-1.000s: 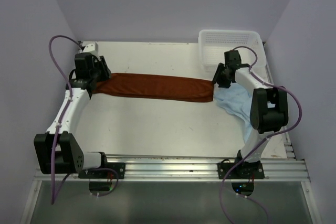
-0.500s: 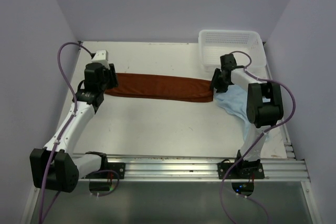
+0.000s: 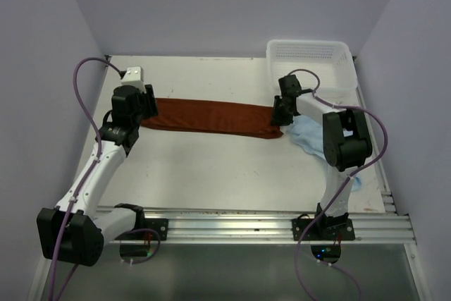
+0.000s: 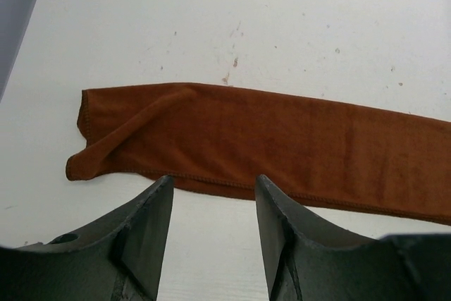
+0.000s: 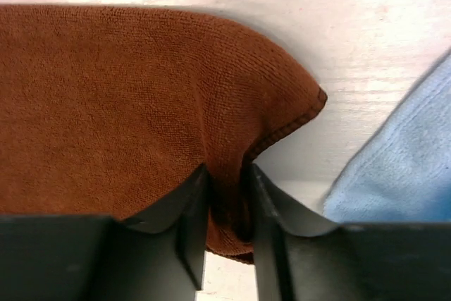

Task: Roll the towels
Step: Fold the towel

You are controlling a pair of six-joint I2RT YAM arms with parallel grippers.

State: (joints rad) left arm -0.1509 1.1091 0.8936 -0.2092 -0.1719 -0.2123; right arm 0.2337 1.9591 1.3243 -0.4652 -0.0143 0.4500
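**Rust towel laid out as a strip, rolling not yet begun**

We see the rust-brown towel (image 3: 211, 118) lying flat on the far half of the table (image 3: 211, 167). It forms a long, narrow band running left to right, with no turn of a roll at either end. Its left end shows a loose diagonal crease, and the rest lies smooth.

At the right end, the right gripper (image 5: 224, 174) is pinched on a raised fold of the rust cloth, its jaws nearly together with the fabric bunched between them. We judge this to be the grip for the first turn of a roll from that end.

At the left end, the left gripper (image 4: 211, 185) hovers above the near edge of the strip. Its fingers stand apart with nothing between them.

The light blue towel (image 3: 310, 135) lies crumpled just right of the rust one, partly hidden under the right arm. It is neither spread nor folded.

A white mesh basket (image 3: 309, 42) sits at the far right corner, and we see nothing in it.

By our reckoning, only the preparation of the first towel is done. Both rolls are left, along with laying out the blue towel.
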